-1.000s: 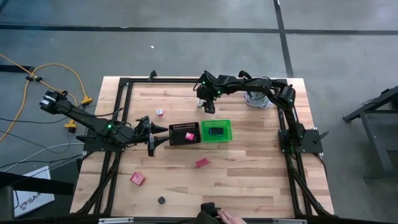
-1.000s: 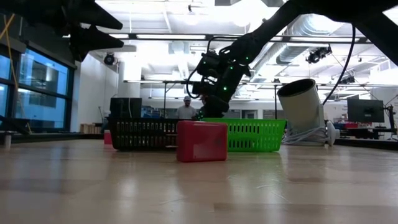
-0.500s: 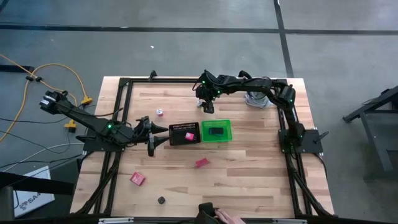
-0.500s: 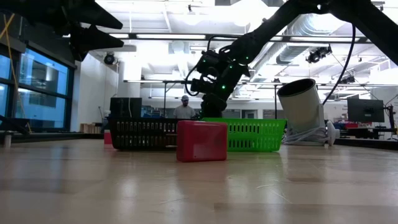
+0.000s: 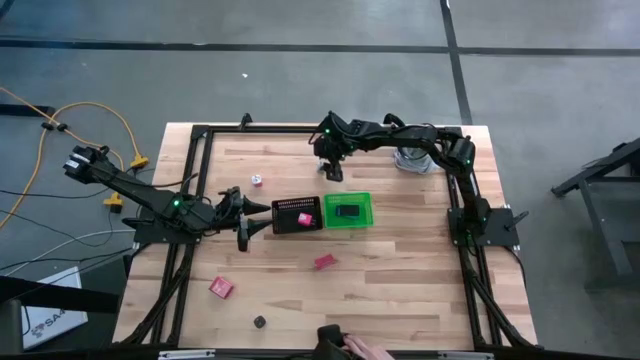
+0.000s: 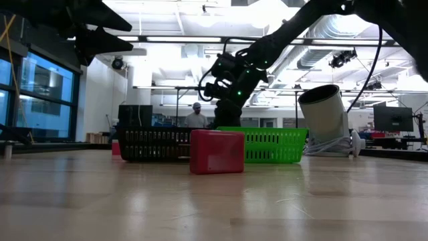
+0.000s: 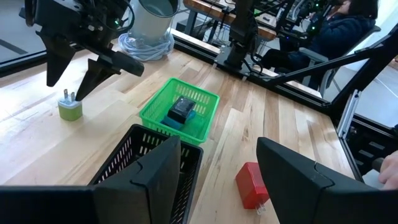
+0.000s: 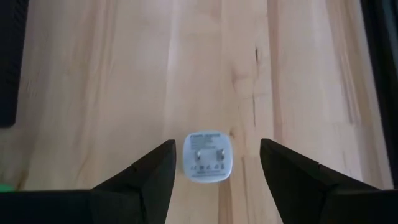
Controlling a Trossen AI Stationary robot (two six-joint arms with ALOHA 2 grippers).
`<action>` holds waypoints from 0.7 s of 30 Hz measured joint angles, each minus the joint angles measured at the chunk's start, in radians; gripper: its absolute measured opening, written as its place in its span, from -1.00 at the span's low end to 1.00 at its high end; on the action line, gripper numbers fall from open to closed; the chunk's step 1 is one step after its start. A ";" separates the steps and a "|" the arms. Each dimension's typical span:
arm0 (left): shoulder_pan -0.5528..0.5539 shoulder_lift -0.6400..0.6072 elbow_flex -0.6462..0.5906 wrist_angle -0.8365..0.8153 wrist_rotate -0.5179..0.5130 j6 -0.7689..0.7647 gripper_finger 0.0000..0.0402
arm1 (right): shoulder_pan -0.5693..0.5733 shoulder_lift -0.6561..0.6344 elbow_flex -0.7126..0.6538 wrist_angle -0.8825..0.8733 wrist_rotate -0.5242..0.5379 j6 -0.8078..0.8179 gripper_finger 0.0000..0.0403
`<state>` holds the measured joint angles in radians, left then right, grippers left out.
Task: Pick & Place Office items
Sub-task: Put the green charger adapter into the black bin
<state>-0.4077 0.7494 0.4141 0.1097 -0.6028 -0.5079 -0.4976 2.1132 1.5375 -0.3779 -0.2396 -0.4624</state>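
Fingers of the right gripper (image 8: 214, 168): spread wide, holding nothing, poised over a small white plug adapter (image 8: 207, 157) that sits on the bench (image 8: 186, 62) between the two tips, prongs up. Right gripper position, high view: far side of the bench, just beyond the green bin (image 5: 348, 210).

Fingers of the left gripper (image 7: 217, 180): apart, empty, held at the left end of the black mesh tray (image 7: 146, 155). Left arm at the bench's left side, gripper just beside the tray's left end.

Items:
- Green bin: touching the black mesh tray side by side at mid-bench; holds a black block (image 7: 181, 107) lying on a blue piece (image 7: 177, 119).
- Black mesh tray (image 5: 297, 215): holds a pink piece (image 5: 306, 217).
- Red block (image 5: 324, 262): on the bench, near side of the bin, apart from it.
- Second red block (image 5: 221, 288): nearer the front left.
- Small black round bit (image 5: 260, 322): close to the front edge.
- Small pink-and-white round bit (image 5: 256, 180): beyond the left gripper.
- Silver canister (image 5: 412, 158): far right, on a coil of cord.
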 joint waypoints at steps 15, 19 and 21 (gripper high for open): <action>0.000 0.000 0.000 0.000 0.000 0.000 0.01 | 0.007 -0.006 0.001 0.012 0.080 0.079 0.10; 0.000 0.000 0.000 0.000 0.000 0.000 0.01 | 0.010 -0.006 0.001 0.003 0.107 0.156 0.10; 0.000 0.000 0.000 0.000 0.000 0.000 0.01 | 0.016 -0.006 0.001 0.006 0.126 0.191 0.10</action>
<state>-0.4077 0.7494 0.4141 0.1097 -0.6025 -0.5078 -0.4820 2.1067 1.5383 -0.3721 -0.1135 -0.2709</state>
